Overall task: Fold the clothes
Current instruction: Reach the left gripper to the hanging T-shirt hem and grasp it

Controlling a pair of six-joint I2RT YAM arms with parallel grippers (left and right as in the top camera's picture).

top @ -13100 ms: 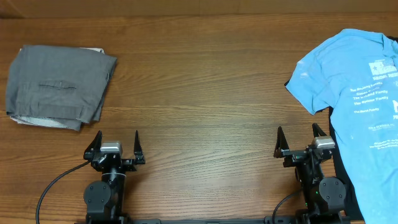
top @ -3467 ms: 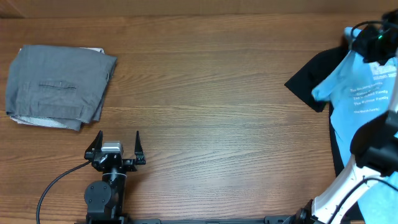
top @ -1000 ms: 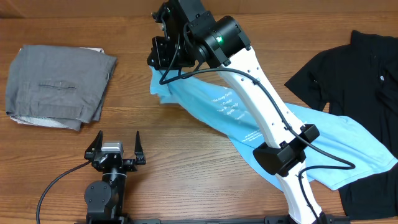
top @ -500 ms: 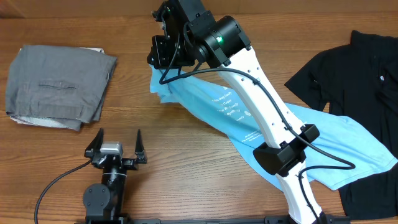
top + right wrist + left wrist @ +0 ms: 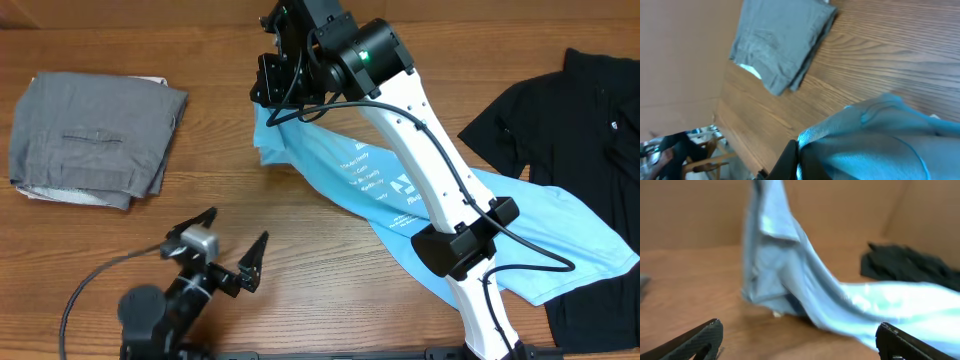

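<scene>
Right tool (image 5: pixel 272 100): clamped tight on light blue T-shirt (image 5: pixel 345 165) (raised end; rest trails over table (image 5: pixel 330 270)) | Left tool (image 5: pixel 239 225): spread wide, empty, near the T-shirt.

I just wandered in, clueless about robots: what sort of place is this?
Probably a robotics lab practising laundry folding: the right end effector grips a light blue T-shirt at a wooden table, near a folded grey garment and a black shirt.
</scene>
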